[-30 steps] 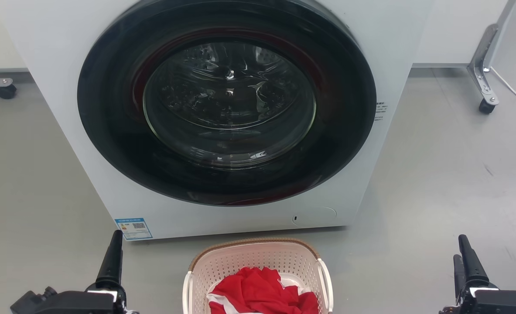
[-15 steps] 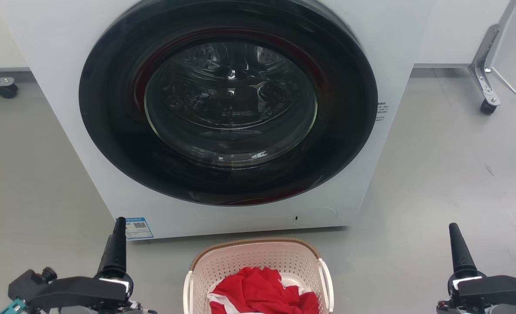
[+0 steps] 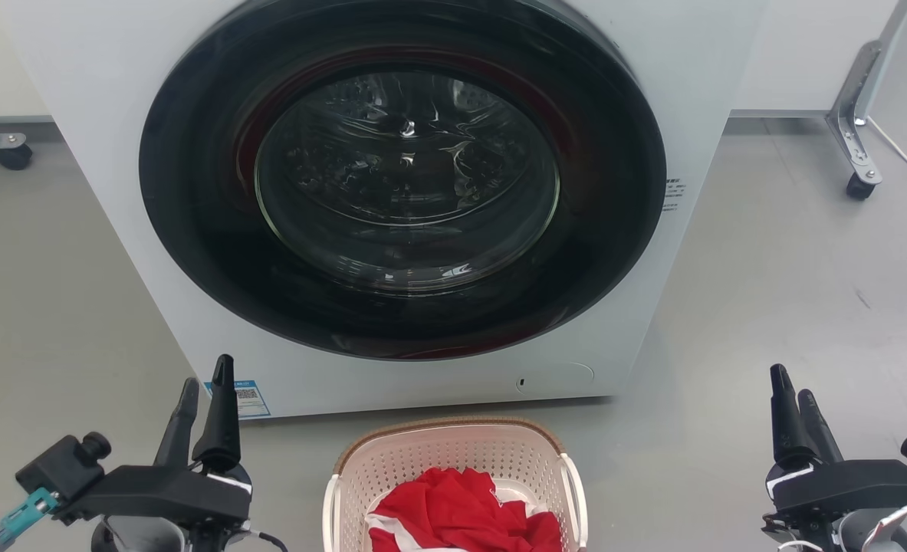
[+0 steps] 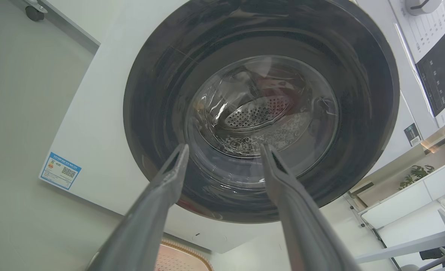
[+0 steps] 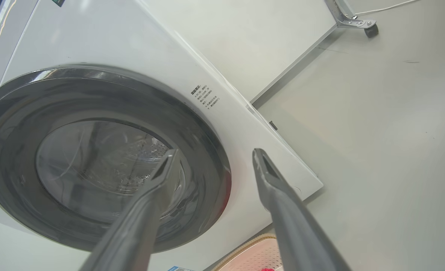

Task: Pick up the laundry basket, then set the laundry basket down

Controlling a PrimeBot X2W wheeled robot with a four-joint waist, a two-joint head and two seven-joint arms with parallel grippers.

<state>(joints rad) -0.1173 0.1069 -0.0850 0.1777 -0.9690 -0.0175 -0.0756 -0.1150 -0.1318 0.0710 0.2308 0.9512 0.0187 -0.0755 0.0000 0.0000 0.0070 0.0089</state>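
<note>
Risen vs prev frame: L gripper (image 3: 208,369), R gripper (image 3: 791,380), both parted, empty; laundry basket (image 3: 453,423) btwn, apart

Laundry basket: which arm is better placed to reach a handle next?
Left, slightly. The left gripper stands nearer the laundry basket than the right gripper; both are open and empty.

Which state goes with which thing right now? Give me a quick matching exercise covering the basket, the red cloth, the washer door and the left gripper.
Things:
1. laundry basket
2. red cloth
3. washing machine door
4. left gripper

States:
a. shut
b. open, to the basket's left, touching nothing
c. on the floor, in front of that door
d. lying inside the basket

Pairs: 1-c, 2-d, 3-a, 4-b
</note>
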